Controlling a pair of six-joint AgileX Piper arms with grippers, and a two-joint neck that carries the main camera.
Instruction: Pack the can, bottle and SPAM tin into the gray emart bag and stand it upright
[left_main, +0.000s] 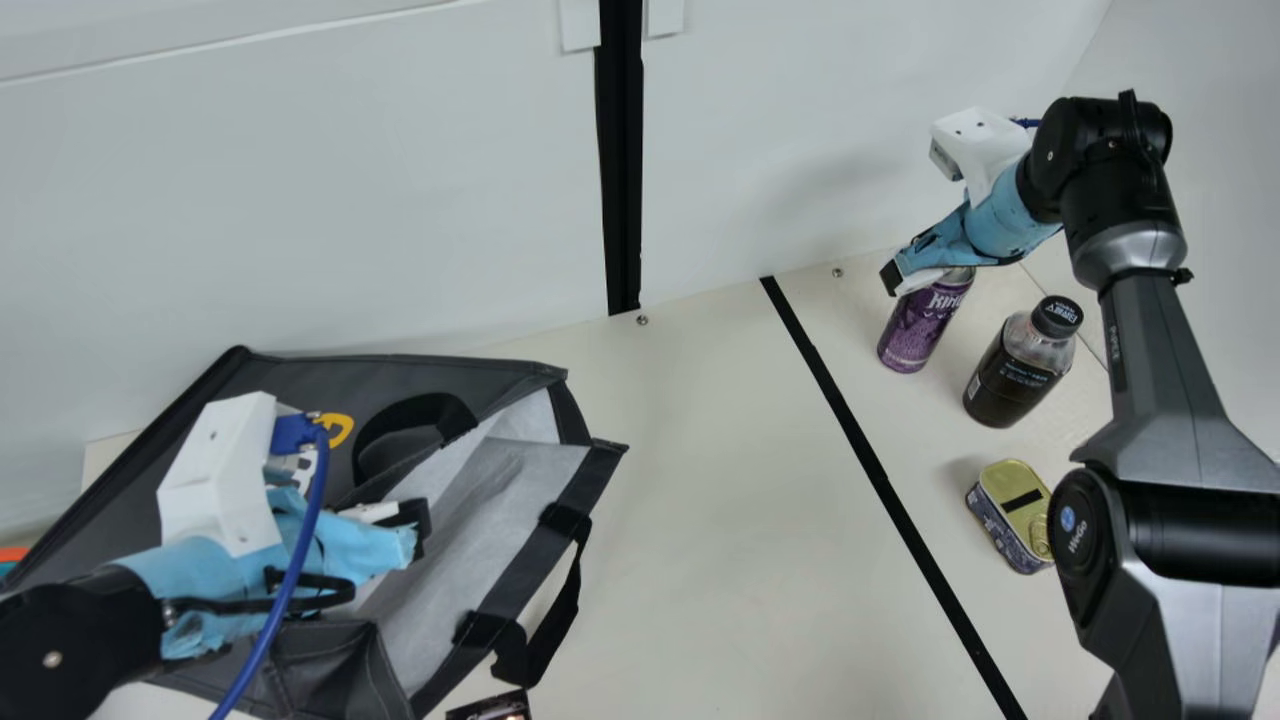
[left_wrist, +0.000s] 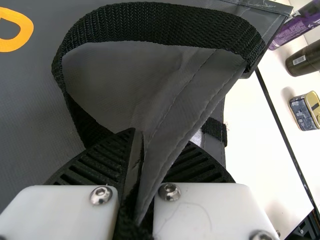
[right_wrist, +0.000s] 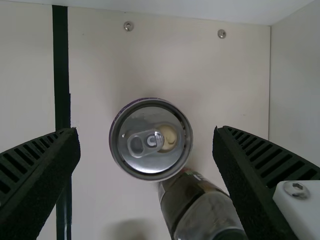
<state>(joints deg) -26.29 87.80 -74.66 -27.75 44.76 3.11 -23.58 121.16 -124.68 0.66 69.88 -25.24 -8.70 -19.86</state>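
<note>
My left gripper (left_main: 415, 530) is at the mouth of the gray bag (left_main: 300, 375), which lies on its side with its pale lining showing. In the left wrist view the left gripper (left_wrist: 140, 165) is shut on the bag's edge (left_wrist: 185, 115), below a black handle loop. My right gripper (left_main: 905, 280) is over the purple can (left_main: 917, 325); in the right wrist view the gripper (right_wrist: 146, 137) stands open, with the can's top (right_wrist: 151, 139) between its fingers. Beside the can stands the dark bottle (left_main: 1015, 370). The SPAM tin (left_main: 1012, 515) sits nearer the right arm's base.
A black tape line (left_main: 880, 480) runs along the table (left_main: 730, 480) between the bag and the three items. A white wall (left_main: 400, 200) rises behind. A small dark object (left_main: 492, 706) lies at the front edge, near the bag's hanging strap.
</note>
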